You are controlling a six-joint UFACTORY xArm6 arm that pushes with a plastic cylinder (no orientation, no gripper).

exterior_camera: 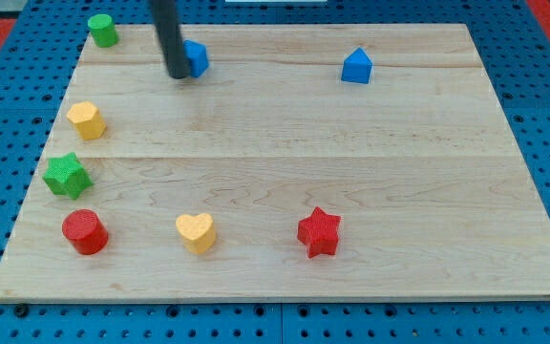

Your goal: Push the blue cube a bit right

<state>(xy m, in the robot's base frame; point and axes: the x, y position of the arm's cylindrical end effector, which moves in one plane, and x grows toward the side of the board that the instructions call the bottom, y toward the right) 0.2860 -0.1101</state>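
Note:
The blue cube [197, 57] sits near the view's top left on the wooden board [285, 162]. My tip [178, 73] is at the cube's left side, touching or almost touching it; the dark rod hides the cube's left part. A second blue block [356, 66], shaped like a small house, lies well to the right along the top.
A green cylinder [102, 30] is at the top left corner. Down the left side lie a yellow hexagon block [87, 119], a green star [66, 176] and a red cylinder [85, 231]. A yellow heart [196, 231] and a red star [319, 231] lie near the bottom.

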